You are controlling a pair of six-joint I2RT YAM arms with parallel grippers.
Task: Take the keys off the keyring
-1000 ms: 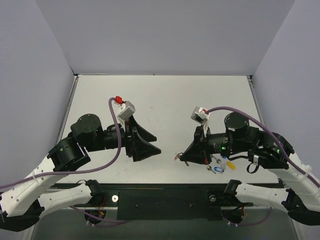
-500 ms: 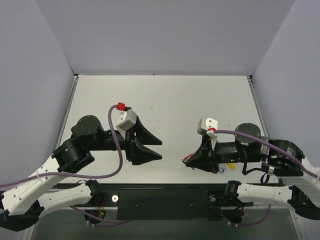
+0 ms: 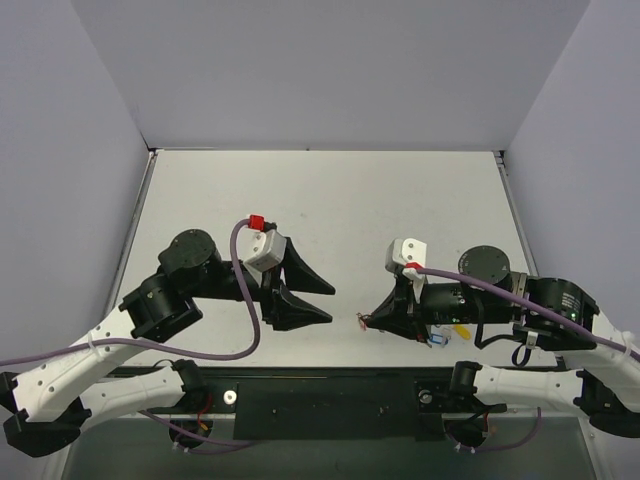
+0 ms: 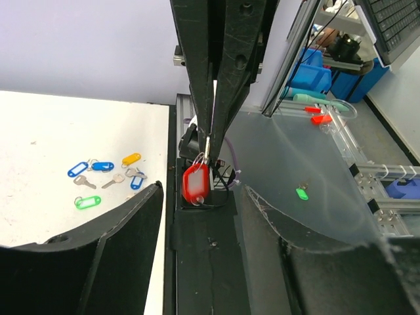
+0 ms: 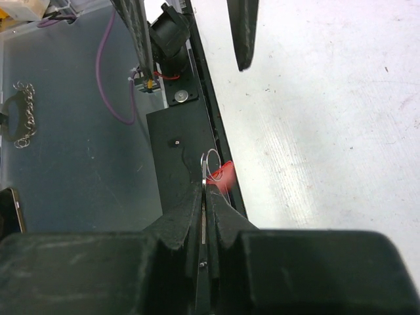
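My right gripper [image 3: 363, 321] is shut on the small silvery key [image 5: 204, 211], seen edge-on between its fingers [image 5: 187, 213]. The thin split ring [image 5: 211, 165] and the red tag [image 5: 224, 174] hang from the key's end, above the table's near edge. In the left wrist view the red tag [image 4: 195, 183] dangles below the right gripper's fingers [image 4: 220, 79]. My left gripper [image 3: 330, 303] is open and empty, pointed at the tag from the left with a small gap. Its fingers [image 4: 125, 230] stand wide on either side of the tag.
Several loose keys with blue, green and yellow tags [image 4: 105, 174] lie on the white table [image 3: 330, 200] near the front edge, partly under the right arm [image 3: 440, 335]. A black mounting bar [image 3: 340, 395] runs along the near edge.
My left gripper has moved right, toward the right gripper. The right gripper has stayed at about the same height and has turned, still holding the key and red tag.
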